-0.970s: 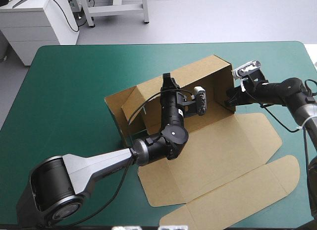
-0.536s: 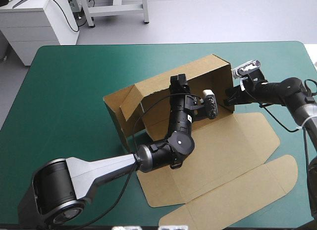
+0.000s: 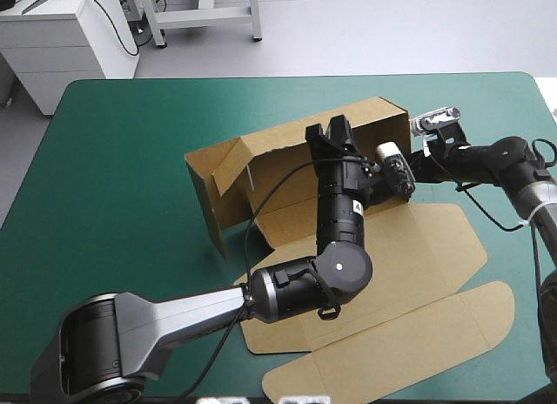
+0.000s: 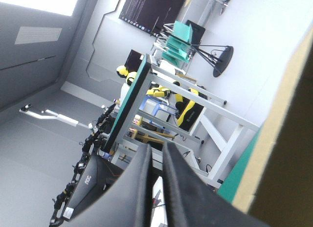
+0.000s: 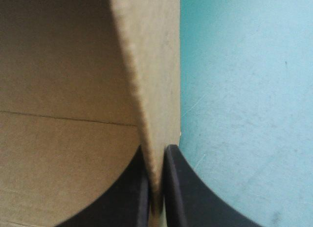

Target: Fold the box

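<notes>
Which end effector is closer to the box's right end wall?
Right. The right end effector is shut on that wall's edge. The left end effector, shut, is farther along the box, by the back wall's top edge.

Plain, unprinted brown cardboard box [image 3: 418, 247] on a uniform teal-green table cover [image 3: 122, 160]. Black fins on the left gripper [image 3: 336, 127] and, at the box's two o'clock, the right gripper [image 5: 156, 156].

Figure: the table [image 3: 122, 178] under its teal-green cover [image 3: 452, 117], high view.
From my remote station I see both rounded far corners, the cover lying smooth and flat.
</notes>
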Robot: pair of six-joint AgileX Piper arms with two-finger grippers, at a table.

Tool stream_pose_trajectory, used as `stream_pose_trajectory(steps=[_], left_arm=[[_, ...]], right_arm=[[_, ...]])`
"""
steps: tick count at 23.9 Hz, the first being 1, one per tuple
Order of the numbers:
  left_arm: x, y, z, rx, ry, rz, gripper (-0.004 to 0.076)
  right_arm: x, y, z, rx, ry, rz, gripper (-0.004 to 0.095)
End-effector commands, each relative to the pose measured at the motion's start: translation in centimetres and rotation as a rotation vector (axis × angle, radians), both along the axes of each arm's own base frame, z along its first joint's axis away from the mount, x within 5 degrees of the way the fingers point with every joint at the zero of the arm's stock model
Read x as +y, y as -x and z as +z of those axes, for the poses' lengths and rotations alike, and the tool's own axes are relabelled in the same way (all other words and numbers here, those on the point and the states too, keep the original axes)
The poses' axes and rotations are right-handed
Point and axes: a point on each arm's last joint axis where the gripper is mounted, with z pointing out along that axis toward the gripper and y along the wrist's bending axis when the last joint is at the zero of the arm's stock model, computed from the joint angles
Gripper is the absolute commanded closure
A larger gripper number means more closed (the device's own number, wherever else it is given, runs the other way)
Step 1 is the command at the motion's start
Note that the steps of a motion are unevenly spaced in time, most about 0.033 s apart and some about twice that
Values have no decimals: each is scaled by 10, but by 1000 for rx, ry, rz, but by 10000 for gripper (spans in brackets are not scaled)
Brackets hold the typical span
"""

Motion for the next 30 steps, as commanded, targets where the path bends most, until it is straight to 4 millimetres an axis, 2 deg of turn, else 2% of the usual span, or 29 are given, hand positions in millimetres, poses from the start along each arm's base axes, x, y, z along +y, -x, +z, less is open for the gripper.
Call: stream_pose_trajectory(steps=[1, 2, 3, 4, 5, 7, 10, 13, 15, 18, 25, 30], left_arm=[[31, 9, 75, -134, 154, 25, 727], [44, 9, 97, -150, 212, 17, 728], [51, 8, 107, -147, 248, 18, 727], [69, 3, 125, -111, 328, 21, 727], [79, -1, 131, -85, 358, 27, 727], [122, -15, 154, 47, 463, 40, 727], [173, -22, 176, 95, 546, 93, 727], [228, -31, 186, 138, 696, 193, 727], [262, -38, 189, 145, 780, 270, 727], [289, -47, 184, 183, 828, 341, 727], [335, -71, 159, 350, 881, 428, 727], [361, -84, 126, 493, 920, 478, 727]], right_arm=[[3, 4, 28, -62, -79, -43, 908], [3, 6, 32, -63, -92, -49, 908], [4, 7, 34, -65, -95, -50, 908], [4, 11, 40, -67, -109, -58, 908], [4, 13, 42, -67, -119, -65, 908], [4, 19, 52, -70, -139, -90, 908], [1, 29, 58, -34, -119, -140, 908], [2, 42, 67, -7, -105, -130, 908], [4, 53, 77, -7, -123, -125, 908], [4, 64, 87, -8, -134, -144, 908], [7, 87, 97, 58, -139, -126, 908], [8, 95, 95, 130, -141, -137, 908]])
